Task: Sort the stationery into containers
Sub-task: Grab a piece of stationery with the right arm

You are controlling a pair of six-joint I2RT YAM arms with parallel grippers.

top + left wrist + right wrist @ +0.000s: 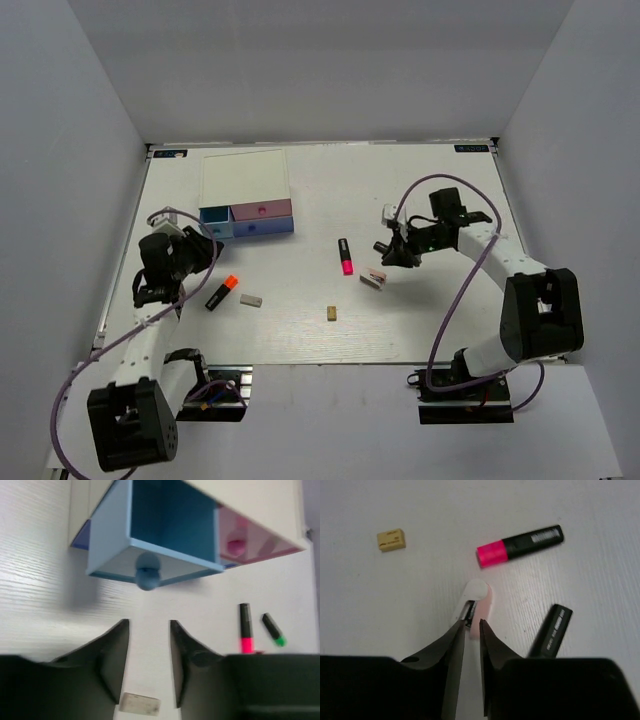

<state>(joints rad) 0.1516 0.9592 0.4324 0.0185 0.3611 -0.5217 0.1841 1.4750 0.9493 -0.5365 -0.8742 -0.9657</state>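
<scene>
- Top external view: left gripper [197, 254] sits just in front of the box [245, 178], fingers spread before its pulled-out light blue drawer [107, 535];
- orange highlighter [221, 293] and grey-white eraser [251, 299] lie farther in front of the box;
- right gripper [472, 624], well right of the box, holds its fingers nearly together at the pink-white stapler [476, 600]; whether it pinches cannot be told.

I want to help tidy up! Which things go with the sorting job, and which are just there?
For the job: orange highlighter, pink highlighter, green highlighter, grey eraser, pink stapler, tan eraser, drawer box.
Just there: purple cables, table.
</scene>
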